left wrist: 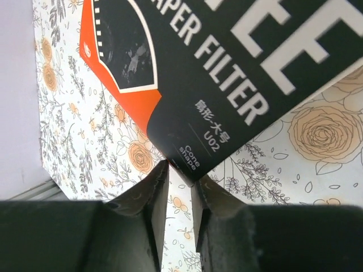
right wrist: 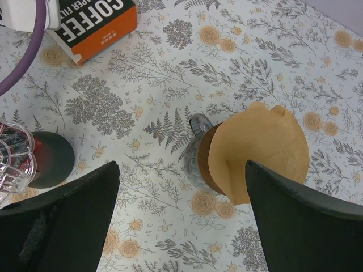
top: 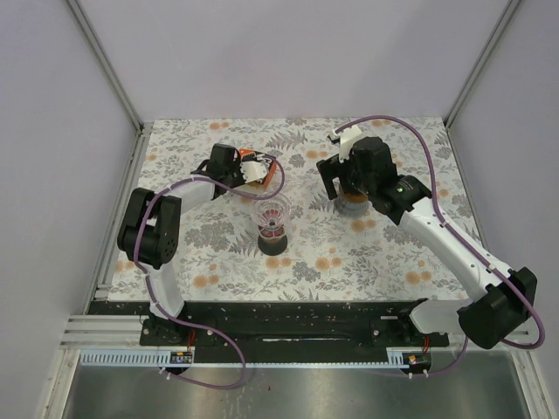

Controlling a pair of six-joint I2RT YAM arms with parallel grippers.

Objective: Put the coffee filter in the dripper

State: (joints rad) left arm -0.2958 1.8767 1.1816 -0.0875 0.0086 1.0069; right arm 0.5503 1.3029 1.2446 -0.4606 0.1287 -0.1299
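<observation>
The floral desk [top: 384,262] carries one glass dripper [top: 272,214] and one filter box [top: 258,177] by my left fingers [top: 249,166]. On the left wrist camera, those fingers are nearly closed at the box corner; I cannot tell whether they pinch it. On the right wrist camera, my right fingers [right wrist: 181,167] are spread wide and empty, with one brown coffee filter [right wrist: 264,147] just below them.

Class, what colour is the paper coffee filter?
The coffee filter is plain light tan; right wrist view shows it best.
</observation>
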